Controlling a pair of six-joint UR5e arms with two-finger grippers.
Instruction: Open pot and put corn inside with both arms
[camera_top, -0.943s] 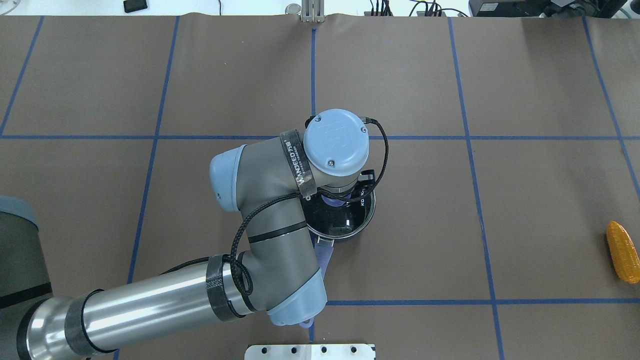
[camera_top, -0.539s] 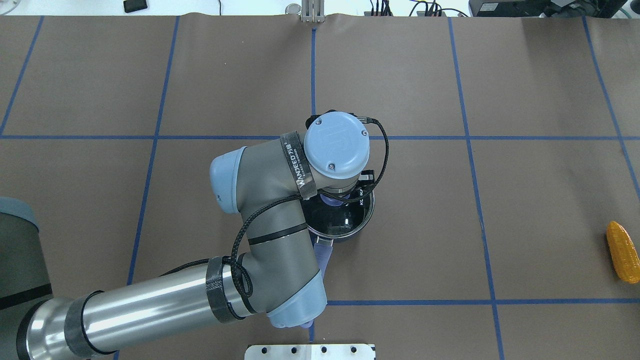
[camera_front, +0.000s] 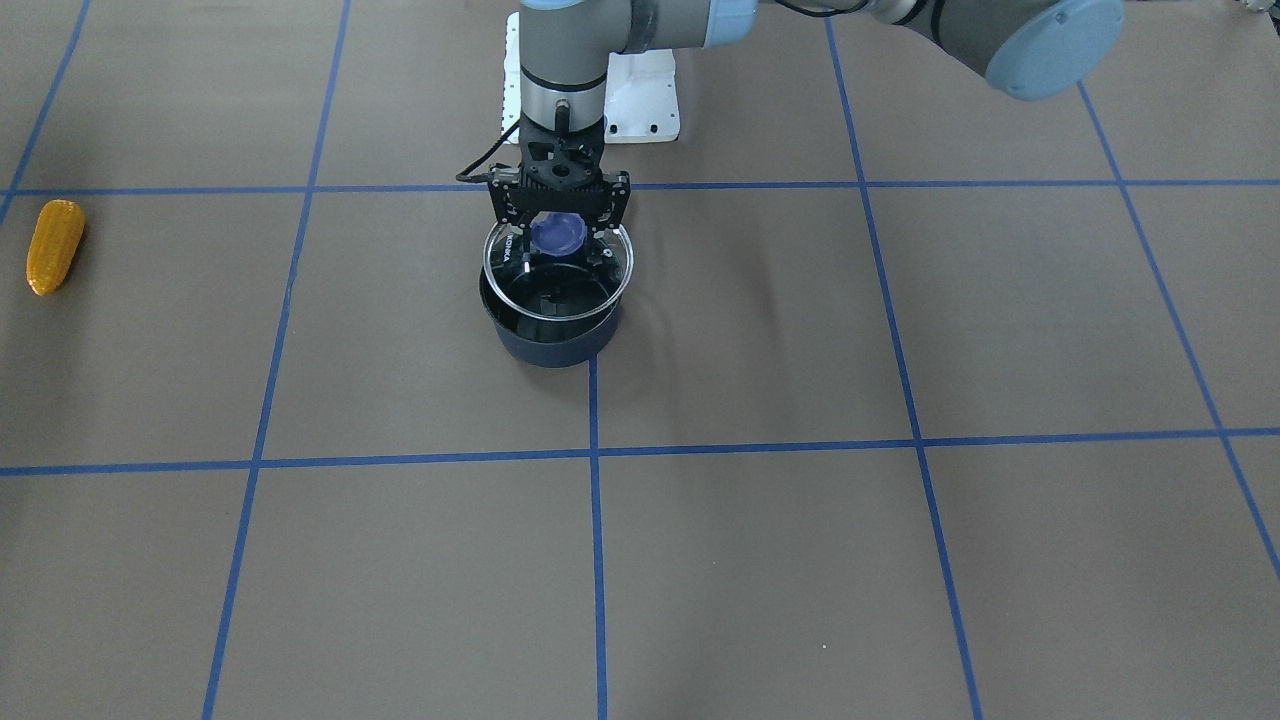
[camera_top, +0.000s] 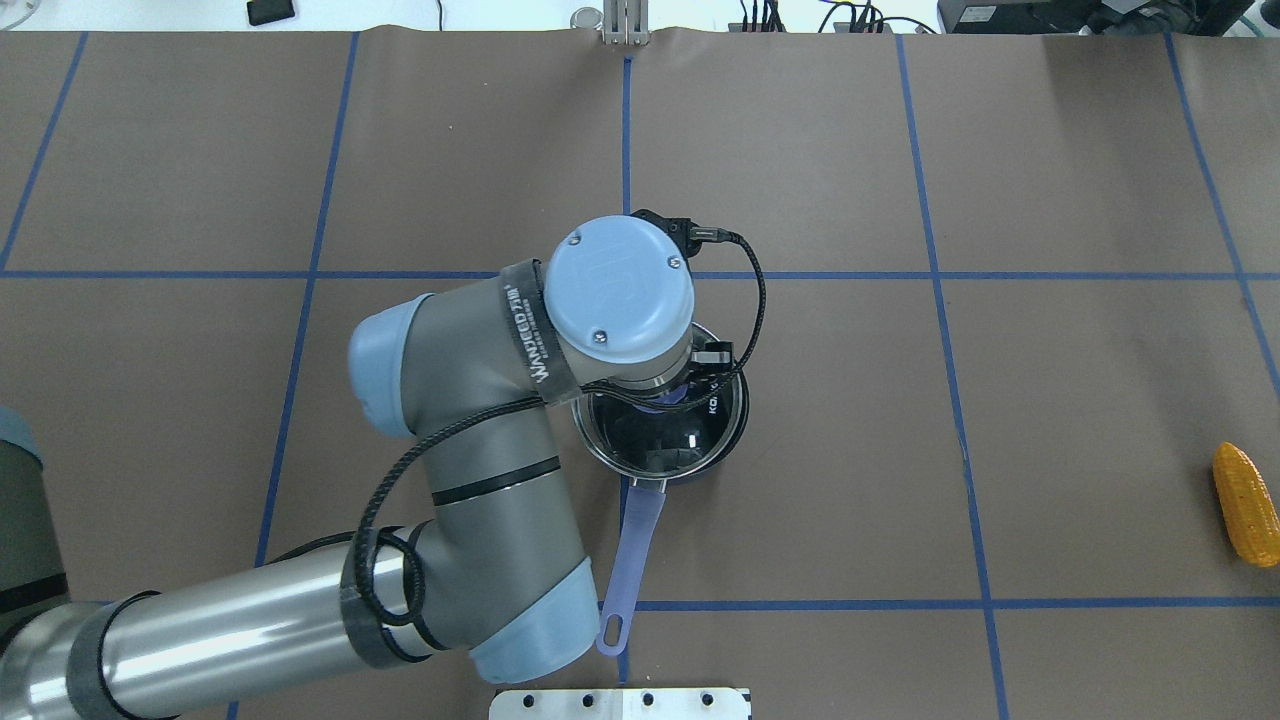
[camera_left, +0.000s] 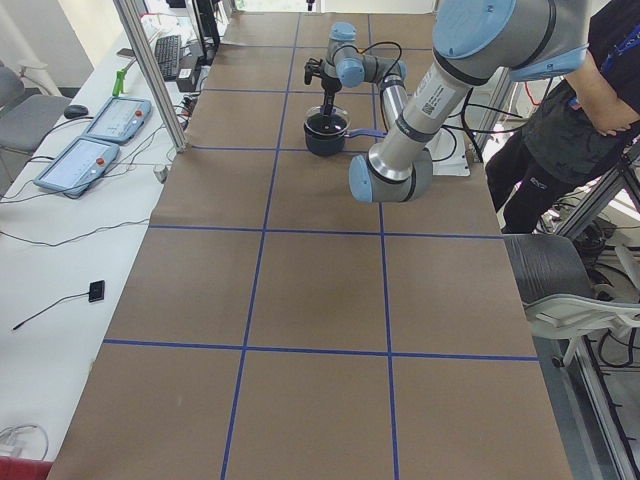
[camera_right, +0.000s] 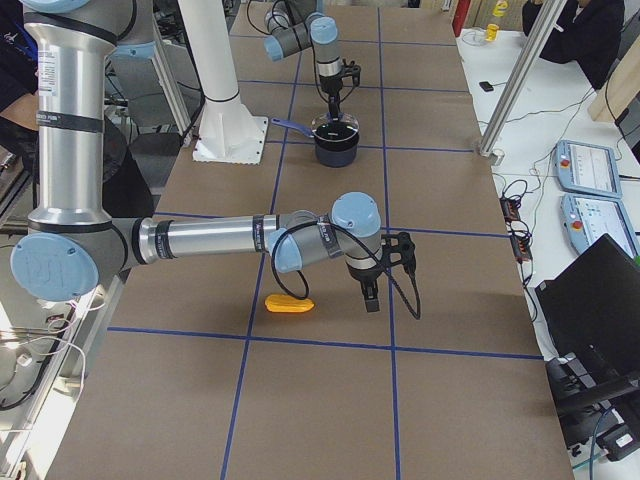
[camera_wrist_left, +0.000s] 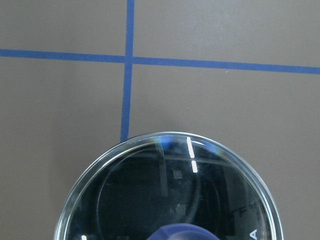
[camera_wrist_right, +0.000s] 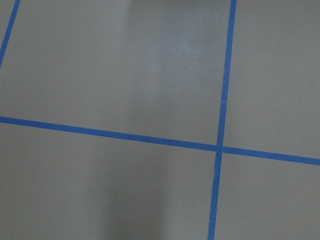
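The dark blue pot (camera_front: 548, 340) stands mid-table, its periwinkle handle (camera_top: 638, 540) pointing toward the robot base. My left gripper (camera_front: 560, 235) is shut on the blue knob of the glass lid (camera_front: 557, 290) and holds the lid just above the pot's rim. The left wrist view shows the lid (camera_wrist_left: 165, 200) and the knob's top (camera_wrist_left: 187, 234). The corn (camera_top: 1245, 505) lies on the mat far to the right, at the far left in the front view (camera_front: 55, 245). My right gripper (camera_right: 371, 298) hovers just beside the corn (camera_right: 288, 303); I cannot tell if it is open or shut.
Brown mat with blue tape grid lines (camera_top: 940, 275). The white base block (camera_top: 620, 703) is at the near edge. An operator stands at the table's side (camera_left: 570, 120). The right wrist view shows only bare mat and tape (camera_wrist_right: 218, 148).
My left wrist and elbow have shifted left in the overhead view with the lid in the gripper. The pot's long handle is now uncovered. The corn has not moved.
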